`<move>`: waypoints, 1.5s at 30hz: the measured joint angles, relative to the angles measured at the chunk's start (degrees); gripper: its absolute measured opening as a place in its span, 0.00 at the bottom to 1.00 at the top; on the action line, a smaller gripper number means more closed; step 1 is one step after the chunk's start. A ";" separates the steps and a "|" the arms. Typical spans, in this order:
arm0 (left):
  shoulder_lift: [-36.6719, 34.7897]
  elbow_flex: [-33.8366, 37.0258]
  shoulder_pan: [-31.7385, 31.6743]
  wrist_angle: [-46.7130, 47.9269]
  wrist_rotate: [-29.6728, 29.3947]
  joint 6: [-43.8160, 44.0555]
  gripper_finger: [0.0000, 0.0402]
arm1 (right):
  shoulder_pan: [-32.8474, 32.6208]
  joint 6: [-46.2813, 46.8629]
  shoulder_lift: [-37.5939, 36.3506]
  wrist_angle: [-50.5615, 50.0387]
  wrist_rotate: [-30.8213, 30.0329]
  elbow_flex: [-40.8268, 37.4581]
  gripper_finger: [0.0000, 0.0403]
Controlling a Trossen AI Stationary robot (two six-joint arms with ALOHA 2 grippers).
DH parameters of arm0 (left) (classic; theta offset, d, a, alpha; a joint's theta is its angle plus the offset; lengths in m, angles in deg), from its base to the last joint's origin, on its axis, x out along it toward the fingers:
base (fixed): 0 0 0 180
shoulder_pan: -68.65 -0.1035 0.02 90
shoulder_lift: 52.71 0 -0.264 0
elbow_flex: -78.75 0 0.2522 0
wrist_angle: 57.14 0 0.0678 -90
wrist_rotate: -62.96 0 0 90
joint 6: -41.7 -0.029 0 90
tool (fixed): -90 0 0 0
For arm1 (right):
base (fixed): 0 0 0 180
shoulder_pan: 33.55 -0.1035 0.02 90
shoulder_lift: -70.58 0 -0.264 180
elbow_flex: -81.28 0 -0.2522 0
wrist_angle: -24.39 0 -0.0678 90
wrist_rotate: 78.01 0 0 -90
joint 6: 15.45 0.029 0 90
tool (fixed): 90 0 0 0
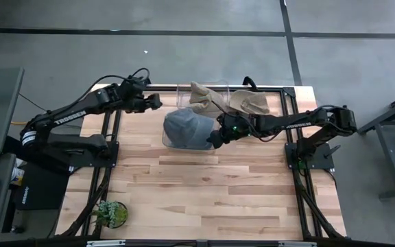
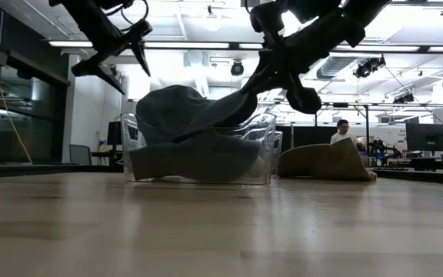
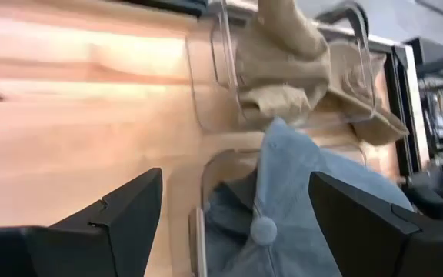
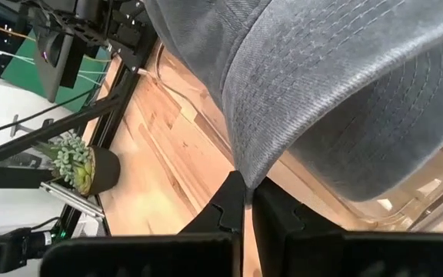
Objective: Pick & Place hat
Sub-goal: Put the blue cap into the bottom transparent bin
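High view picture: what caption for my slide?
Right gripper pinches the grey cap over the clear bin; left gripper waits open.

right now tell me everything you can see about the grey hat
The grey hat is a soft cap of blue-grey stitched fabric with a button on its crown and a curved brim. It sits tilted, over and partly in a clear plastic bin at the far middle of the table. The right claw is shut on the edge of its brim. A tan hat lies just beyond it.
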 joint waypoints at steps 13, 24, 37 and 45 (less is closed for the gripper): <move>-2.23 0.00 0.00 -1.13 -1.11 0.04 0.75 | 0.52 0.28 0.00 -2.58 -0.21 -0.02 0.06; -2.23 0.02 0.00 -0.51 -1.09 0.06 0.75 | 0.93 -2.05 -0.24 -4.42 1.87 -0.11 0.37; -2.21 0.04 0.00 0.42 -0.40 0.37 0.75 | 5.04 -9.32 -9.27 -17.99 5.55 -0.11 0.45; -2.21 0.07 0.00 0.40 0.09 0.89 0.75 | 5.28 -19.73 -12.57 -17.74 3.51 -0.07 0.22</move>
